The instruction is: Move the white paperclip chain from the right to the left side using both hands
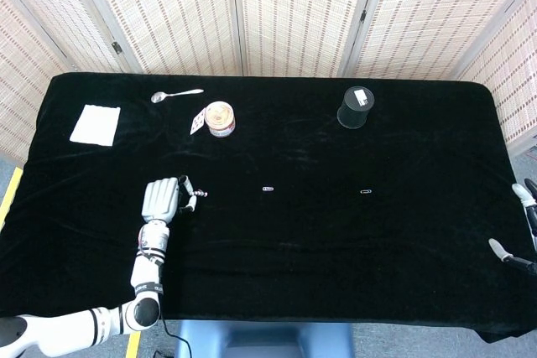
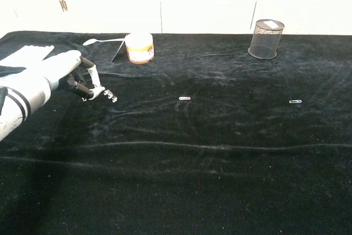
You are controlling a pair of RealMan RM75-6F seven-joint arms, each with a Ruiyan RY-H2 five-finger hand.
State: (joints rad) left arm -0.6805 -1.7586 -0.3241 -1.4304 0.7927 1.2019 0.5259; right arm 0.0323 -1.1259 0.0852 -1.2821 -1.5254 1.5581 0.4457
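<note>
My left hand (image 1: 164,199) (image 2: 69,73) hovers low over the left part of the black table, palm down. Its fingertips pinch one end of the white paperclip chain (image 1: 195,197) (image 2: 108,96), which trails a short way to the right of the hand and touches the cloth. My right hand (image 1: 522,232) shows only as a few fingers at the table's far right edge in the head view, away from the chain; nothing is visible in it.
Two single paperclips (image 1: 268,189) (image 1: 366,192) lie mid-table. At the back stand a small jar (image 1: 220,118), a spoon (image 1: 174,95), a white napkin (image 1: 96,124) and a black mesh cup (image 1: 355,107).
</note>
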